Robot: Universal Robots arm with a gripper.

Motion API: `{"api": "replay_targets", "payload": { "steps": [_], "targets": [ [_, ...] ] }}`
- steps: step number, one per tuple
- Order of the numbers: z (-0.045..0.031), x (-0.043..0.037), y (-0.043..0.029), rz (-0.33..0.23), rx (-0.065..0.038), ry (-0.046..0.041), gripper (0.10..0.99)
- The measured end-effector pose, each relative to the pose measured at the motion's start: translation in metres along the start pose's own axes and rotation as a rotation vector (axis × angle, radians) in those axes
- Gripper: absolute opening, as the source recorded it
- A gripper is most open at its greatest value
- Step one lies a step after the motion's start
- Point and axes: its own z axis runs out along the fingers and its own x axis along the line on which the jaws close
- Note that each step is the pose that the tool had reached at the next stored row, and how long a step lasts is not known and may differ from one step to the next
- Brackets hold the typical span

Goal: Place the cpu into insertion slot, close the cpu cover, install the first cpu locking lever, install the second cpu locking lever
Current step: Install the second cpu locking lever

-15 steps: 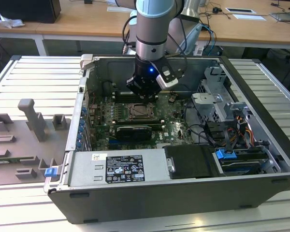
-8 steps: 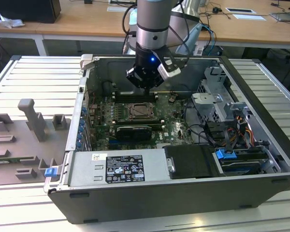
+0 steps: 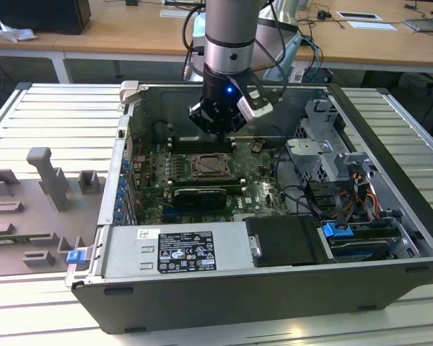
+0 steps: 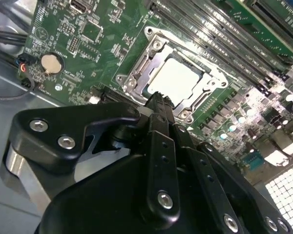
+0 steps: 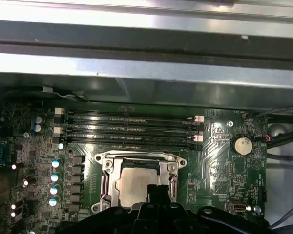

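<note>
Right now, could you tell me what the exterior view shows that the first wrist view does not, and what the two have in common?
Exterior view alone: the whole open computer case, the robot arm coming down into it, the grey fixture tray at the exterior view's left, and desks behind.

First wrist view alone: close detail of the green board, such as the round coin battery and the memory slots' white end clips.

Both: the gripper above the cpu, which sits in the insertion slot, with the memory slots beside it.
</note>
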Motion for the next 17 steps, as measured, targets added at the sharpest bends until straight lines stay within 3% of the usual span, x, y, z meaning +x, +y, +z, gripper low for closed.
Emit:
{"api": "replay_targets", "payload": {
  "steps": [8,11,12,13,15,17],
  "targets": [
    [-0.0004,0.0004,-0.0075,0.0,0.0,0.0,0.106],
    [-0.0002,0.0008,-0.0159,0.0,-0.001,0.0001,0.106],
    [0.0014,0.0012,-0.0238,0.0,-0.006,0.0059,0.106],
    [0.0016,0.0013,-0.0252,0.0,-0.012,0.0075,0.106],
    [0.0022,0.0015,-0.0281,0.001,-0.034,0.0093,0.106],
    [0.0034,0.0018,-0.034,0.001,-0.045,0.0095,0.106]
  ]
}}
